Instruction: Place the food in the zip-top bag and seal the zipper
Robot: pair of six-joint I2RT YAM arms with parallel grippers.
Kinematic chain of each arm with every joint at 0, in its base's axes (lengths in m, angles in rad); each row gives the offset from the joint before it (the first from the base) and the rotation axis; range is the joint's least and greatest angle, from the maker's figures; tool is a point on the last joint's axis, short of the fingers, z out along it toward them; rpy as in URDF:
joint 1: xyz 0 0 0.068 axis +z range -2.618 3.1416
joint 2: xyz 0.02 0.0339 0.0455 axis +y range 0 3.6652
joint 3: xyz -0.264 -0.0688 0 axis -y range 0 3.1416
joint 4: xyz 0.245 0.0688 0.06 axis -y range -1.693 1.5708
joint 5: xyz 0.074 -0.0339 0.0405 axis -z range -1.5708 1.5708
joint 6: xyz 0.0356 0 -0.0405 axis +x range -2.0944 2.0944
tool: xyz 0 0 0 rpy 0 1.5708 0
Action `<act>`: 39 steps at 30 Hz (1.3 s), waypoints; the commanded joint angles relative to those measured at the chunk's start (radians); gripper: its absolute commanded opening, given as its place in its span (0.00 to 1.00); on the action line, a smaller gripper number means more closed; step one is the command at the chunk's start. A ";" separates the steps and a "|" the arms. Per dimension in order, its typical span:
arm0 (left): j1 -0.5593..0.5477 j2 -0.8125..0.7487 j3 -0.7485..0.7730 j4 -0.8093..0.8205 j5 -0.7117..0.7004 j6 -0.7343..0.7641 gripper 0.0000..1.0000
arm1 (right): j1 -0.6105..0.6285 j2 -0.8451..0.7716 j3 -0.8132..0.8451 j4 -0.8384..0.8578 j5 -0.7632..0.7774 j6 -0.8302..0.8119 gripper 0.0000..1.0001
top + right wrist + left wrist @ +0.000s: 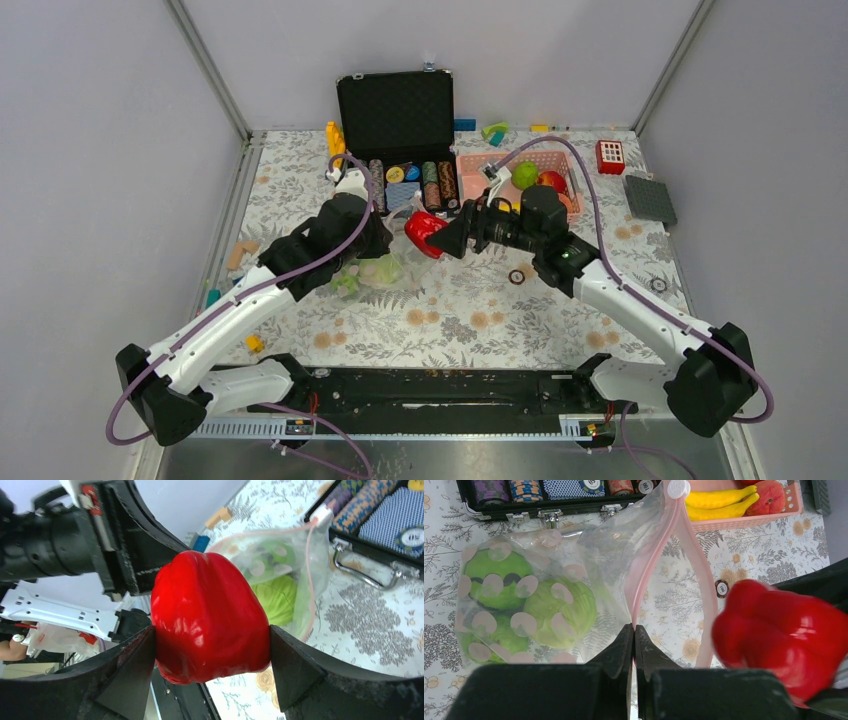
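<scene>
The clear dotted zip-top bag lies on the table with green cabbages inside; it also shows in the top view and the right wrist view. My left gripper is shut on its pink zipper strip and holds the mouth open. My right gripper is shut on the red pepper, held above the table just right of the bag mouth. The pepper shows at the right in the left wrist view. Bananas and a red fruit lie in the pink basket.
An open black case with striped poker chips stands behind the bag. The pink mesh basket holds a green and a red fruit. A red block, a grey plate and small toys lie around the table edges.
</scene>
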 commanded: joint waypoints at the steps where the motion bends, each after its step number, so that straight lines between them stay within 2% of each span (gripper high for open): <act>1: 0.003 0.002 0.044 0.039 0.020 0.010 0.00 | 0.011 0.032 0.005 -0.070 0.006 -0.033 0.38; 7: 0.004 0.001 0.044 0.060 0.046 0.011 0.00 | 0.043 0.117 0.067 -0.159 0.039 -0.032 0.46; 11: 0.003 0.002 0.038 0.078 0.079 0.015 0.00 | 0.067 0.136 0.107 -0.219 0.195 -0.020 0.51; 14: 0.003 0.007 0.046 0.079 0.117 0.021 0.00 | 0.077 0.155 0.168 -0.315 0.301 -0.003 0.60; 19: 0.004 0.004 0.046 0.085 0.125 0.022 0.00 | 0.085 0.174 0.201 -0.348 0.372 0.043 0.70; 23: 0.004 0.001 0.043 0.088 0.123 0.018 0.00 | 0.095 0.179 0.215 -0.348 0.375 0.043 0.74; 26: 0.003 0.004 0.045 0.092 0.123 0.016 0.00 | 0.103 0.180 0.217 -0.345 0.367 0.036 0.82; 28: 0.003 0.000 0.047 0.090 0.124 0.012 0.00 | 0.103 0.179 0.217 -0.337 0.345 0.020 0.96; 29: 0.003 -0.001 0.047 0.091 0.124 0.010 0.00 | 0.103 0.179 0.217 -0.331 0.332 0.010 0.99; 39: 0.003 -0.015 0.039 0.093 0.092 0.002 0.00 | 0.103 0.140 0.194 -0.263 0.197 -0.019 1.00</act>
